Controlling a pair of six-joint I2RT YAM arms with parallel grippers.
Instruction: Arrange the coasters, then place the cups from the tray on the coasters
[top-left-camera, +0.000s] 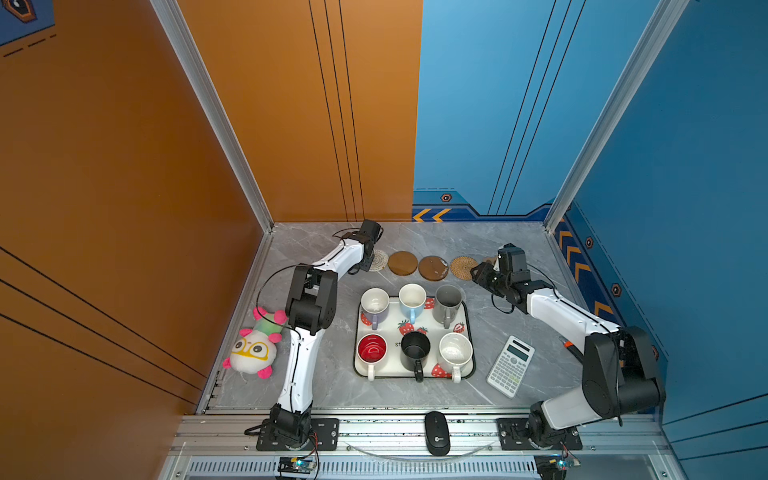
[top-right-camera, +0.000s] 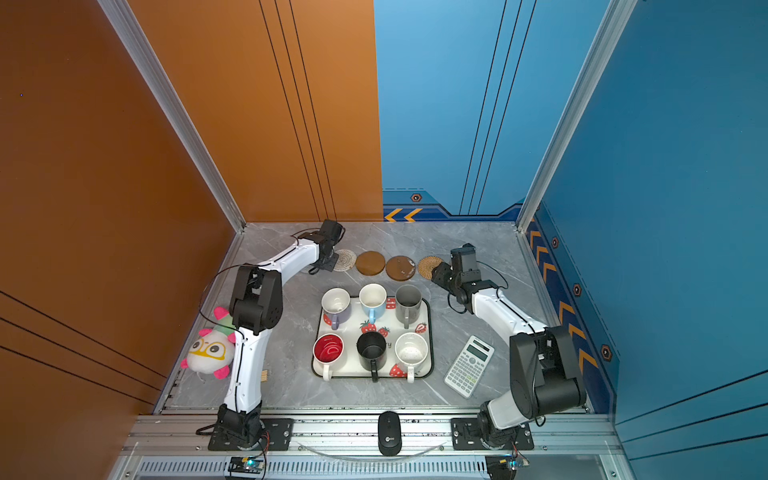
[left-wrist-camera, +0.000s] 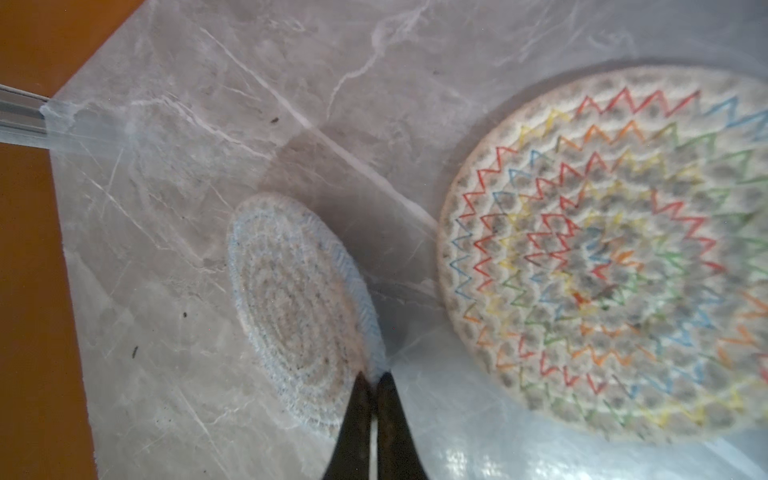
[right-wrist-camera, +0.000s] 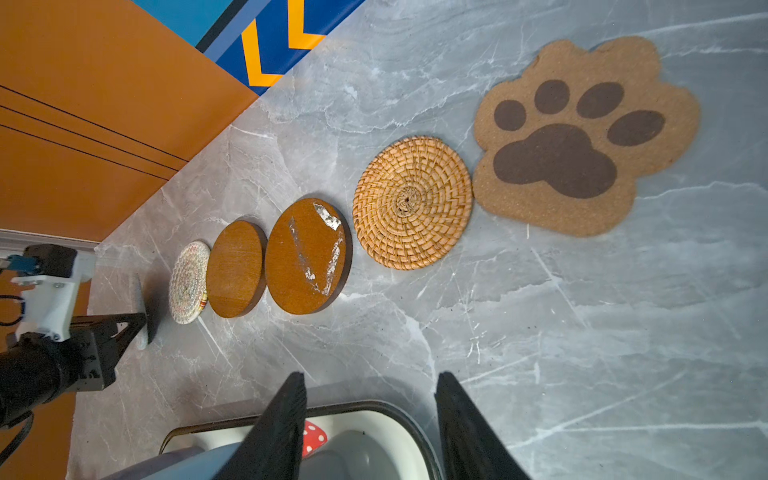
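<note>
The grey marble counter is standing in a booth between an orange wall and a blue wall. The left pincer is clenching the rim of the grey-blue coaster, holding it tilted just beside the cream coaster. The wooden discs, rattan coaster and paw coaster are lying flat in a row near the back. The right pincer is hanging released, grasping nothing, over a corner of the tray, which is carrying six cups.

Bare table strip runs between coasters and crowded tray.
</note>
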